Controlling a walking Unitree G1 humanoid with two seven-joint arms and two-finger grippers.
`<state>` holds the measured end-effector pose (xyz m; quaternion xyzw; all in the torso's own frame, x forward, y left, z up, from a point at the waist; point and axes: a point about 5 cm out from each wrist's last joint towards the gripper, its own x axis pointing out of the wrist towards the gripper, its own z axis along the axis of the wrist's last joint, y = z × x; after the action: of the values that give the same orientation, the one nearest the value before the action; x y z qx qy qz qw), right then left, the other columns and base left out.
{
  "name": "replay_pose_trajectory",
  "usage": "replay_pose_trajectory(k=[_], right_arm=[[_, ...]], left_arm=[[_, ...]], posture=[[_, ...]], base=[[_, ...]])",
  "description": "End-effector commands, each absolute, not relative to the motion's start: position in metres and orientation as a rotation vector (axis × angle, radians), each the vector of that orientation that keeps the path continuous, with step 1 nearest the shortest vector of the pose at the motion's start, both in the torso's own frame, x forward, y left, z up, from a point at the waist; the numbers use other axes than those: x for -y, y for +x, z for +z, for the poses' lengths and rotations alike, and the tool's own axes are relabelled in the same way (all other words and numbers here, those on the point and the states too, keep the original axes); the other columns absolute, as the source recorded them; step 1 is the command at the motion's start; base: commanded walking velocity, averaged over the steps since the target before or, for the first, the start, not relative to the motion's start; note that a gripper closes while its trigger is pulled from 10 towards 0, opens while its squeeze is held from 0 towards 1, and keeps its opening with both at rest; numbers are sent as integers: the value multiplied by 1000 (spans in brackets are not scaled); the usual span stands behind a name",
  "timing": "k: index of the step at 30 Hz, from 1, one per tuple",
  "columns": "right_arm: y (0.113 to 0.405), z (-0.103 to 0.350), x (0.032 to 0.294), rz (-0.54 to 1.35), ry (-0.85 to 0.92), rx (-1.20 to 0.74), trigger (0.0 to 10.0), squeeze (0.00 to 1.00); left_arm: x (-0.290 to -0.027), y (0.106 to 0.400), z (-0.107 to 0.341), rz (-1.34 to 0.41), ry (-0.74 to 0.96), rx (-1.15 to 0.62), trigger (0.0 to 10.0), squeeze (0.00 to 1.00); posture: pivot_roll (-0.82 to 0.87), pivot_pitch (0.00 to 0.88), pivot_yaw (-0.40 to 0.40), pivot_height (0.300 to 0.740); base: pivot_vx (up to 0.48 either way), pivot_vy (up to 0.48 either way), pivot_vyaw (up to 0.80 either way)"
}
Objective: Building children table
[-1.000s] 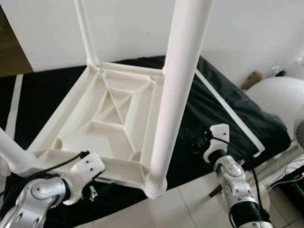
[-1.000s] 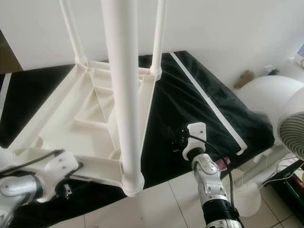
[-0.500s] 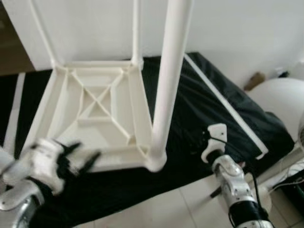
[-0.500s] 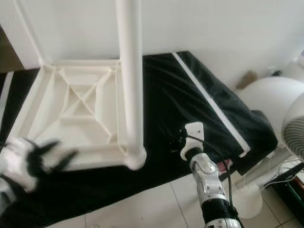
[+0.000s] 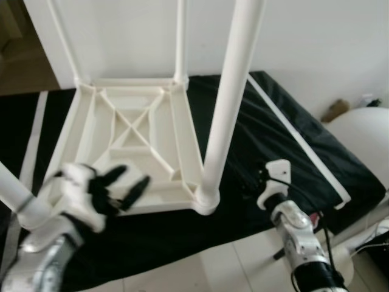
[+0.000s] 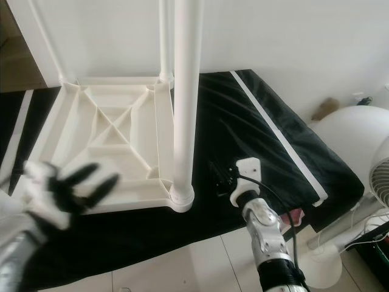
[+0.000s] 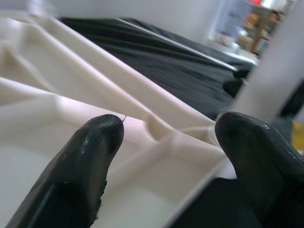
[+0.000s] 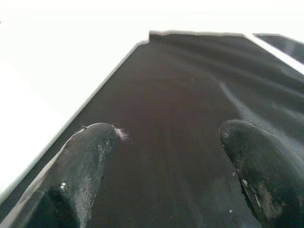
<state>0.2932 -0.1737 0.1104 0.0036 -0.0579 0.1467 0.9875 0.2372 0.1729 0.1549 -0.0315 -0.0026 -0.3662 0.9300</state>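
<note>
Left gripper: fingers spread, empty, now lifted off the near rim it gripped a second ago. Right gripper: parted, empty. Upturned table: released, resting on black mat, legs fitted.

Beside the upturned white plastic table frame, the robot's left gripper shows two long black fingers, rounded and glossy at the tips, on a blocky white mount above a silver metal forearm. Nearer the frame's thick white leg, the right gripper carries a white bracket with small dark screw holes, a looping black cable, and a jointed silver arm ending in a black ribbed collar.
</note>
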Motion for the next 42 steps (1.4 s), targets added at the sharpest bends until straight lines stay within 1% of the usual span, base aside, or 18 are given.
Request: replay_pose_trajectory(k=[1,5,7,9,14,16,17,19,21,22,23,25,26,27,29,32,36,42], right_arm=[[286,113,180,299,54,124,10000,0],[284,113,182,300,63,123,10000,0],[273,111,190,256,37,103,10000,0],[264,110,193,254,20,82,10000,0],[258,110,192,280,5,65,10000,0],[252,111,190,331,-51,42,10000,0],[252,111,190,331,-51,42,10000,0],[248,112,186,407,-60,14,10000,0],[247,113,184,430,-56,7,10000,0],[240,118,174,565,-56,-26,10000,0],[240,118,174,565,-56,-26,10000,0],[235,119,168,658,-51,-60,10000,0],[235,119,168,658,-51,-60,10000,0],[233,120,163,715,-30,-85,10000,0],[231,121,160,754,-18,-94,10000,0],[227,125,150,866,-35,-97,10000,0],[227,127,145,909,-52,-94,10000,0],[239,137,131,988,-44,-68,10000,0]], left_arm=[[-169,246,161,-799,-45,53,10000,0],[-168,250,162,-790,-48,62,10000,0],[-161,272,172,-718,-54,90,10000,0],[-157,286,177,-665,-69,103,10000,0],[-157,291,175,-633,-75,98,10000,0],[-154,295,172,-622,-89,95,10000,0],[-154,295,172,-622,-89,95,10000,0],[-148,298,172,-626,-91,111,10000,0],[-146,299,172,-630,-95,114,10000,0],[-140,305,168,-620,-54,96,10000,0],[-140,305,168,-620,-54,96,10000,0],[-138,306,166,-619,-29,99,10000,0],[-138,306,166,-619,-29,99,10000,0],[-141,306,165,-608,-28,98,10000,0],[-143,305,164,-602,-40,91,10000,0],[-150,305,163,-563,-14,86,10000,0],[-154,304,163,-555,-12,89,10000,0],[-168,306,162,-526,140,110,10000,0]], posture=[[13,9,-4,740],[13,9,-4,740],[-5,6,0,740],[-14,7,3,740],[-25,4,5,740],[-32,3,5,740],[-32,3,5,740],[-42,5,3,740],[-42,5,3,740],[-50,7,-5,740],[-50,7,-5,740],[-59,8,-11,740],[-59,8,-11,740],[-55,8,-17,740],[-48,12,-20,740],[-40,12,-23,740],[-33,11,-25,740],[-22,12,-31,740]], base=[[0,0,0],[0,0,0],[0,0,0],[0,0,0],[0,0,0],[0,0,0],[0,0,0],[0,0,0],[0,0,0],[0,0,0],[0,0,0],[0,0,0],[0,0,0],[0,0,0],[0,0,0],[0,0,0],[0,0,0],[0,0,0]])
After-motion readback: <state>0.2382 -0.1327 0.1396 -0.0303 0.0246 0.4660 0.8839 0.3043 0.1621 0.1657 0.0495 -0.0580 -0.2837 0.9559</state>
